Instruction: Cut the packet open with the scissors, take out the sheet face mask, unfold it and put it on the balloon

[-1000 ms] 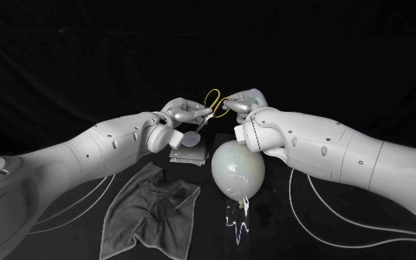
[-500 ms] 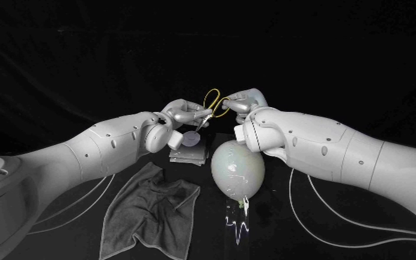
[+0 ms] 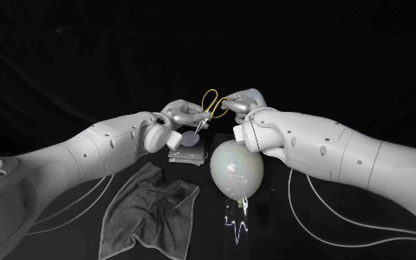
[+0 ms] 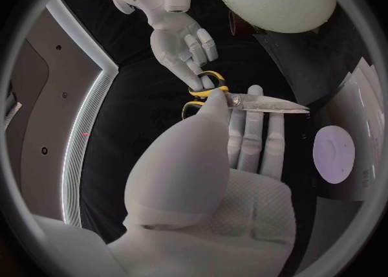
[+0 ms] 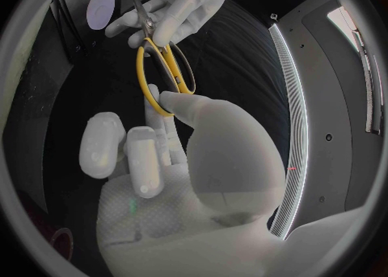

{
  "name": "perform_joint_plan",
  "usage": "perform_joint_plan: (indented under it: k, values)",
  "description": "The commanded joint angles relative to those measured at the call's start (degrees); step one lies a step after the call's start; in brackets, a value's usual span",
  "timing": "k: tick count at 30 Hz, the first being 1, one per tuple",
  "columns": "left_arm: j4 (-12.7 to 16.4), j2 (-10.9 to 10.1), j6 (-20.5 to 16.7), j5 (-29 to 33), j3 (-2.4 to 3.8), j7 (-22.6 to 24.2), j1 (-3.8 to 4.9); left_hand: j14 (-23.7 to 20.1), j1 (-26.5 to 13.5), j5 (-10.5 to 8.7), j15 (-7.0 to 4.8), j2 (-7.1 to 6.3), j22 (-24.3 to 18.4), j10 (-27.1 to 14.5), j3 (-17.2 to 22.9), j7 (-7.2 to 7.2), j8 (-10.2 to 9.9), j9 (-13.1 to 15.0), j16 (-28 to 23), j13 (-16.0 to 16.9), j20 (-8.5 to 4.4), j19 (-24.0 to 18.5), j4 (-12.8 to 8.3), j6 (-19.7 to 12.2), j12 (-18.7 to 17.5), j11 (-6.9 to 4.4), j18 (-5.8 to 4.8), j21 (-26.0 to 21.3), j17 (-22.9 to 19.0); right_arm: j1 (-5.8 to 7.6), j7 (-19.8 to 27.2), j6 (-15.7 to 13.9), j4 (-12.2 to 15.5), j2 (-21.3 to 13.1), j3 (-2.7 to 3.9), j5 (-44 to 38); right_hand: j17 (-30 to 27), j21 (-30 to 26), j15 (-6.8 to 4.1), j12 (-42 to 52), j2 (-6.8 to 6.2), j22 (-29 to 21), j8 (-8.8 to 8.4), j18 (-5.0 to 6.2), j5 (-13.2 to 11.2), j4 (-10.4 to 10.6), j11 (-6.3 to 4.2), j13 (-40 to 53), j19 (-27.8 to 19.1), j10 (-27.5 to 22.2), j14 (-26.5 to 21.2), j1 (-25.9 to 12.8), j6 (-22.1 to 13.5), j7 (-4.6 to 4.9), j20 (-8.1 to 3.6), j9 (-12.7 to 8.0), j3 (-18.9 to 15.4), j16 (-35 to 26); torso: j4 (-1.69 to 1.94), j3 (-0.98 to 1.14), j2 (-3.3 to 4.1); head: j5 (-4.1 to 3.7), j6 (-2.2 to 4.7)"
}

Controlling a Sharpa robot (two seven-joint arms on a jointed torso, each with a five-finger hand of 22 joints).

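Two hands on one pair of scissors (image 3: 211,106), up in the air! The left hand (image 3: 184,112) pinches the blades near the pivot, and the right hand (image 3: 243,100) grips the yellow loops. The packet (image 3: 190,153) lies flat at seven o'clock of the blades, the balloon (image 3: 235,167) at five. My call: close the left fingers firmly on the scissors before the right lets go. The right wrist view shows thumb and finger pinching the loop's rim, which the head view hides.

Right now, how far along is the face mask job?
Early days. Done: the scissors are picked up. In hand: the left robot hand holds them near the blades while the right robot hand grips the yellow handles. Left: the packet lies seemingly uncut, and the balloon is bare.
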Motion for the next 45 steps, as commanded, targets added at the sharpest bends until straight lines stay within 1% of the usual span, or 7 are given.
perform_joint_plan:
  k: [1, 13, 16, 25, 33, 40, 45]
  values:
    - [0.0, 0.1, 1.3, 0.5, 0.02, 0.7, 0.09, 1.3, 0.8, 0.27, -0.52, 0.35, 0.1, 1.7, 3.2, -0.29, 0.7, 0.7, 0.6, 0.0, -0.26, 0.9, -0.5, 0.7, -0.4, -0.7, 0.94, 0.5, 0.5, 0.07, 0.8, 1.2, -0.1, 0.0, 0.08, -0.4, 0.1, 0.0, -0.51, 0.2, 0.39, 0.1, 0.19, 0.68, 0.2, -0.1, -2.79, 0.0, -0.4, 3.1, 2.6, -0.1, 0.1, -0.45, -0.02, 0.1, 0.2, 0.2, 0.05, -0.01, 0.01, 0.0, -0.03]
    - [0.0, -0.1, 0.6, 0.4, 0.02, 1.1, 0.07, -2.1, -5.2, 0.17, 1.3, -3.89, -0.1, 4.7, 15.9, -0.51, 3.6, 4.0, -9.9, 0.0, -0.9, 2.8, -2.0, -0.1, -1.4, -0.54, 0.84, 0.7, -2.2, 0.08, 2.5, 6.4, -0.6, -0.7, 0.06, -0.6, -13.3, -11.2, 1.43, -0.3, -2.3, -15.5, -1.75, 3.69, 1.1, -0.8, -0.89, -1.5, -12.6, -4.0, -2.2, -3.4, -4.3, 1.81, 1.2, 0.1, -2.9, -6.6, 0.02, -0.04, -0.01, 0.07, -0.05]
    - [0.0, -0.1, 0.5, 0.4, 0.02, 1.0, 0.07, -2.0, -5.4, 0.31, 1.31, -3.88, -0.1, 4.8, 16.3, -0.44, 3.7, 4.1, -10.0, 0.0, -0.91, 2.8, -2.1, -0.1, -1.4, -0.66, 0.84, 0.7, -2.2, 0.13, 4.9, 10.4, -0.7, -1.2, 0.04, -0.2, -36.0, -22.3, 3.34, -0.3, -3.99, -27.3, -3.96, 5.26, -1.4, -0.2, 1.17, -2.5, -24.6, -9.0, -14.9, -5.2, -7.2, 3.49, 2.49, -0.7, -5.2, -21.2, 0.02, -0.03, -0.04, 0.11, -0.02]
    - [0.0, -0.3, 0.2, -0.2, -0.06, 0.3, 0.06, 0.0, -10.5, 0.31, 1.19, -5.5, 0.0, 5.4, 22.3, -0.39, 5.5, 6.5, -12.6, 0.1, -1.03, 3.3, -5.7, -1.0, -1.4, -0.76, 0.84, 0.7, -1.5, 0.56, 10.0, 20.1, -2.0, -3.4, -0.13, -0.7, -53.6, -53.0, 11.44, 0.2, -4.7, -45.5, -9.04, 4.01, -5.8, 1.1, 6.14, -2.4, -44.6, -20.6, -45.5, -4.7, -12.4, 5.18, 10.33, -2.5, -17.2, -53.3, 0.02, 0.03, -0.04, 0.21, 0.11]
    - [0.2, -1.0, 1.0, -1.1, -0.16, -1.8, 0.05, 0.6, -12.3, 0.32, 1.11, -5.75, 0.1, 5.8, 23.9, -0.33, 6.1, 7.4, -13.2, 0.1, -1.22, 3.8, -7.3, -1.1, -1.4, -0.77, 0.86, 1.0, -1.2, 1.96, 15.7, 21.8, -2.4, -7.5, -0.42, -11.1, -56.9, -56.9, 9.92, 0.7, -1.11, -49.8, -9.61, 6.37, -5.2, 0.0, 5.19, -2.4, -37.5, -19.3, -38.2, 0.7, -9.9, 5.78, 11.13, -3.2, -20.5, -54.1, -0.05, -0.02, -0.01, 0.34, 0.4]
    - [0.8, -1.9, 1.9, -2.7, -0.19, -2.5, 0.06, 1.4, -13.9, 0.32, 1.0, -5.79, 0.7, 6.1, 24.7, -0.35, 6.5, 8.1, -13.9, 0.1, -2.26, 5.8, -9.0, -1.3, -1.4, -0.83, 0.86, 2.5, -0.9, 4.81, 16.7, 26.9, 0.3, -11.9, -0.5, -26.9, -50.2, -37.8, 2.27, 1.2, -0.83, -40.2, -10.15, 6.24, -3.6, -1.4, 1.35, -2.5, -12.2, -13.6, -5.6, 3.4, -6.2, 3.26, 2.3, -4.0, -17.8, -41.3, -0.09, 0.06, 0.04, 0.24, 0.42]
    - [1.6, -2.3, 2.4, -3.0, -0.2, -3.3, 0.06, 2.9, -14.8, 0.33, 0.63, -5.55, 1.1, 6.3, 24.8, -0.32, 6.6, 8.5, -13.8, 0.1, -2.95, 7.0, -10.0, -1.4, -1.4, -0.92, 0.85, 3.5, -0.5, 6.23, 15.4, 26.9, 4.0, -13.2, -0.51, -43.7, -17.3, -5.6, 1.76, 0.5, -2.28, -3.5, -10.98, 0.51, -2.5, -1.2, 0.87, -2.4, 2.9, -10.7, 2.7, 2.9, -4.1, 2.4, 1.66, -4.6, -14.0, -12.8, 0.0, 0.15, 0.08, 0.38, 0.54]
